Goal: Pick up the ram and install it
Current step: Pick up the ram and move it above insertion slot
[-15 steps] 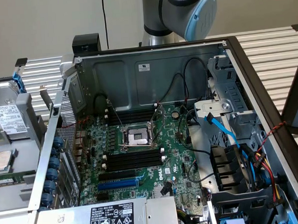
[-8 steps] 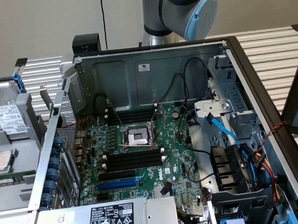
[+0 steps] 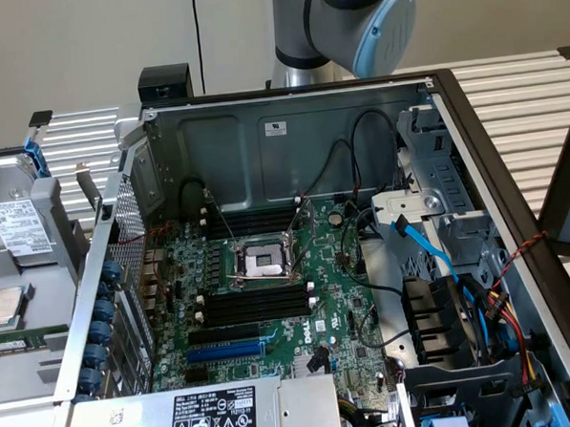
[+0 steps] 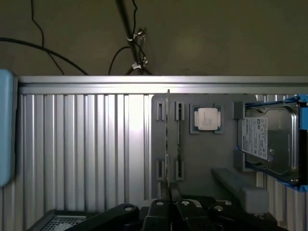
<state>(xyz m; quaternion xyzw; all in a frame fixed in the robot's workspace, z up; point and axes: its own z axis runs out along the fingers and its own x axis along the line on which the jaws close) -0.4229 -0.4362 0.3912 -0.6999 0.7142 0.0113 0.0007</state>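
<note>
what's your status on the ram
End effector shut on the ram, stick held edge-on. Parts tray beyond it. Motherboard slots empty.

Tally from my wrist — two rams [image 4: 167, 134], one loose processor chip [image 4: 207, 118], one hard drive [image 4: 269, 139]. Exterior view: one open computer case [image 3: 290, 127], one motherboard [image 3: 338, 306], one CPU socket [image 3: 266, 262], one blue slot [image 3: 225, 351], one power supply [image 3: 214, 413]. Black memory slots [image 3: 256, 304] — I cannot count them surely.

Looking down slantwise into the open case [image 3: 290, 127] from the exterior view, close in; staring down from the wrist, sharing the grey tray [image 4: 202, 159] [image 3: 35, 370] and hard drive [image 4: 267, 139] [image 3: 18, 227].
</note>
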